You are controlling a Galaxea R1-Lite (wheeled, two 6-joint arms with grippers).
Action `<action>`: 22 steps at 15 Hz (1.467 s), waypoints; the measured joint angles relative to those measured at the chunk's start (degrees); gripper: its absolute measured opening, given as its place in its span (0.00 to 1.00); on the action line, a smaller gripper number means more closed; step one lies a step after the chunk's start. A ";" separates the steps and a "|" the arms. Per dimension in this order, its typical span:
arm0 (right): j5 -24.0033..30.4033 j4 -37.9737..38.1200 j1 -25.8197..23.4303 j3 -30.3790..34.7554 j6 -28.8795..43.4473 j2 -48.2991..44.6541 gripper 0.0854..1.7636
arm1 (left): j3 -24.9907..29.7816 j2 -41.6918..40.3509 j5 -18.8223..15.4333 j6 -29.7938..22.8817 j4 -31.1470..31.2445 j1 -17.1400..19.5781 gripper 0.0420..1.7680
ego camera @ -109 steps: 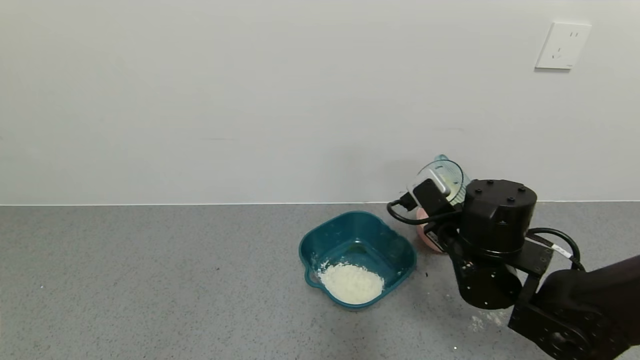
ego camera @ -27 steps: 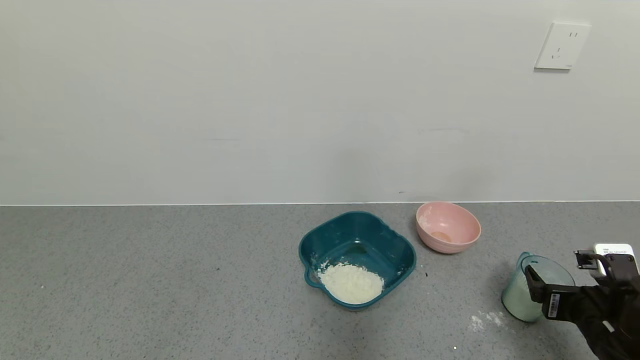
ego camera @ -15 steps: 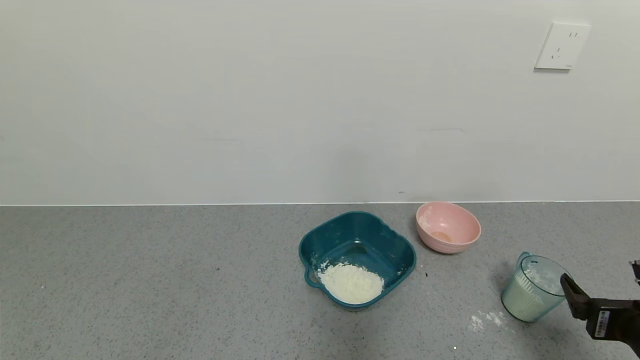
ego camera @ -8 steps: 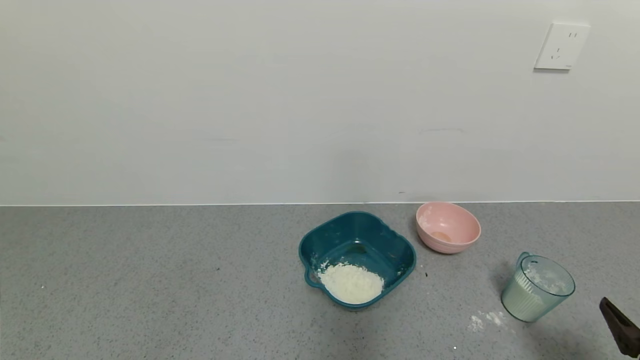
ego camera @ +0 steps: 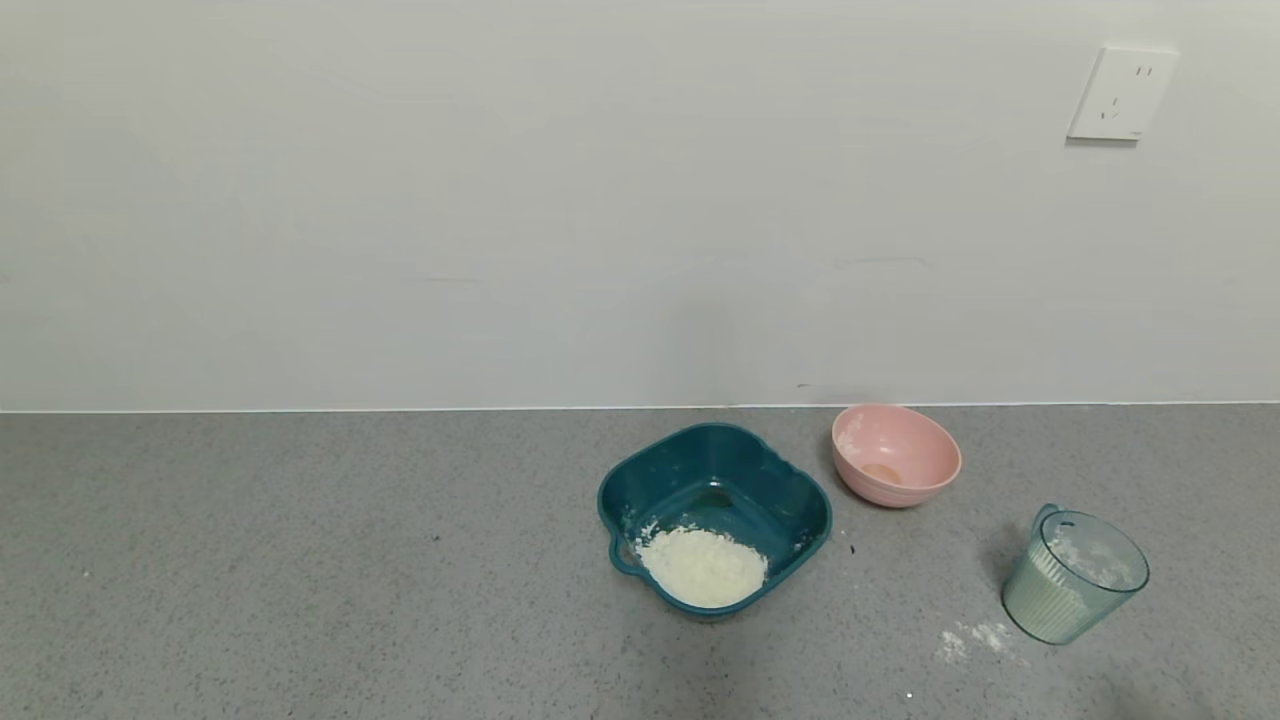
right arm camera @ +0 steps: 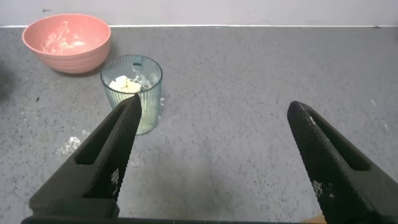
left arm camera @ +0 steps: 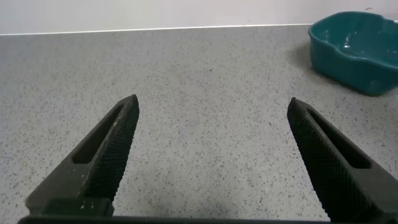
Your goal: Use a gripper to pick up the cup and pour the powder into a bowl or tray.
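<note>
Head view: no arm or gripper in sight. Cup (ego camera: 1075, 577) upright on the counter (ego camera: 300, 560), well to the right of the teal basin (ego camera: 800, 500), white residue clinging inside. Mound of powder (ego camera: 703, 567) heaped in the basin's near corner. Pink bowl (ego camera: 897, 455) just right of the basin and behind the cup. Small powder spill (ego camera: 968, 638) between basin and cup, close by the cup's base.

Left wrist view: left gripper (left arm camera: 211, 149) spread wide over bare counter, holding nothing, the basin (left arm camera: 351, 46) far ahead.

Right wrist view: right gripper (right arm camera: 214, 155) likewise spread wide and empty, well clear of the cup (right arm camera: 132, 93), pink bowl (right arm camera: 67, 42) beyond.

Judged risks: a light, ribbed, tapered cup, easily knocked over by one finger arriving first, scattering the remaining clumps; easily squeezed out of a grip set too low; more spill likely if tipped before reaching over the basin.
</note>
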 joint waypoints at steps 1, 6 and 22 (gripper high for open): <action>0.04 2.51 -0.35 0.00 0.05 -2.95 0.96 | 0.00 0.00 0.00 -0.02 0.02 0.00 0.97; 0.26 13.54 -1.72 0.00 0.09 -16.32 0.96 | 0.00 0.00 0.00 -0.02 0.05 0.00 0.97; 19.85 25.42 -2.91 0.00 5.03 -30.15 0.96 | 0.00 0.00 0.00 0.00 0.05 0.00 0.97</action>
